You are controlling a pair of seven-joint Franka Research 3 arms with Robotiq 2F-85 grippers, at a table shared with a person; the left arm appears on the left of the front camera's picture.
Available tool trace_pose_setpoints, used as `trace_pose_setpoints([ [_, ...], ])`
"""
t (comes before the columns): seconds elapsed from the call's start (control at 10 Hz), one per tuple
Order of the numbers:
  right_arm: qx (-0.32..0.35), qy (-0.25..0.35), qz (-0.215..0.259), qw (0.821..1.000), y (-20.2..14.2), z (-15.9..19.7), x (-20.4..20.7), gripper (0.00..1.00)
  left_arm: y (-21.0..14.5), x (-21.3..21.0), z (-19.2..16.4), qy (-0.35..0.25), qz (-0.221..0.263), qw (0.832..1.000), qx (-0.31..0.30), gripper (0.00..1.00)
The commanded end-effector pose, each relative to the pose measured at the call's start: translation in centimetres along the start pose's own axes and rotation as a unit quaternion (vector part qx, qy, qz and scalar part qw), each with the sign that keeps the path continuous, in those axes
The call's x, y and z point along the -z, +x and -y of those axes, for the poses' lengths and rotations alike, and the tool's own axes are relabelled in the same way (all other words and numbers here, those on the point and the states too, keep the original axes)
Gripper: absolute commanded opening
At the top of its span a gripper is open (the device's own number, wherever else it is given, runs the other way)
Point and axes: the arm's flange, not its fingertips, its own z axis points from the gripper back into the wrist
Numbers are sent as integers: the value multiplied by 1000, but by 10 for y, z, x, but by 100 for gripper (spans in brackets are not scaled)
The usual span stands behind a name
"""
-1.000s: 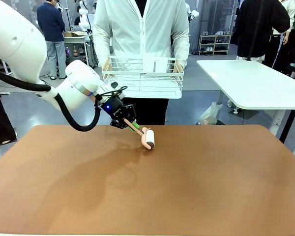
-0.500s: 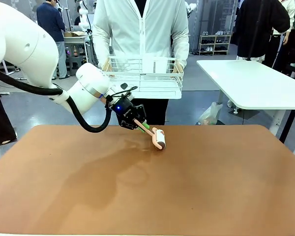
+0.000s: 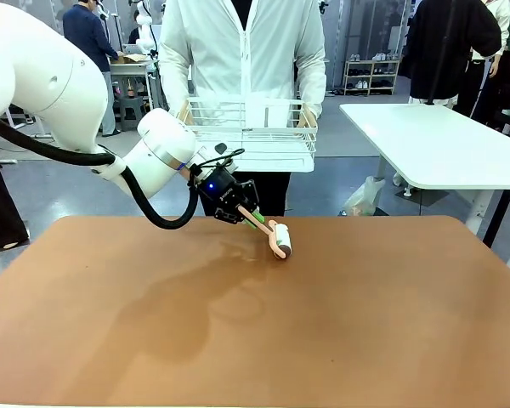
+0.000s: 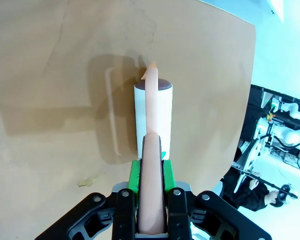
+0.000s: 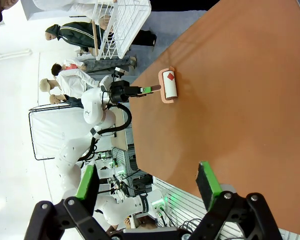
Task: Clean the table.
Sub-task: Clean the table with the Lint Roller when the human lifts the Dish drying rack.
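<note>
While the left gripper (image 3: 253, 218) clamps a roller (image 3: 282, 240) on the table (image 3: 365, 323), right gripper (image 5: 147, 175) gapes; wire rack (image 3: 246, 136) beyond.

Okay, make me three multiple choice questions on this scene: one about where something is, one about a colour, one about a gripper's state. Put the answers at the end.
1. Where on the table is the lint roller?
A. near the far edge
B. near the robot's edge
C. at the right corner

2. What colour is the roller's handle?
A. blue
B. pink
C. black

3. How is the right gripper?
A. shut on the roller
B. shut on nothing
C. open

Answers:
1 A: the front view shows it close to the far edge.
2 B: the handle clamped in the left gripper is pink.
3 C: its fingers stand wide apart with nothing between them.
</note>
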Motion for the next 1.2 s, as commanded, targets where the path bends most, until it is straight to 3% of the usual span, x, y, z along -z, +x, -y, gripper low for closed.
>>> trace_pose_setpoints([
  [0.0,0,7,0,1000,-1,-3,-1,100,-14,2,4,12,-28,999,-11,21],
  [0.2,0,7,0,1000,-1,-3,-1,100,-19,-48,40,-11,7,1000,-6,21],
  [0.4,0,7,0,1000,-1,-3,-1,100,-43,-101,66,8,22,1000,8,21],
  [0.9,0,7,0,1000,-1,-3,-1,100,-83,-206,53,101,27,994,-14,21],
  [1.1,0,7,0,1000,-1,-3,-1,100,-109,-293,13,198,66,978,-27,21],
])
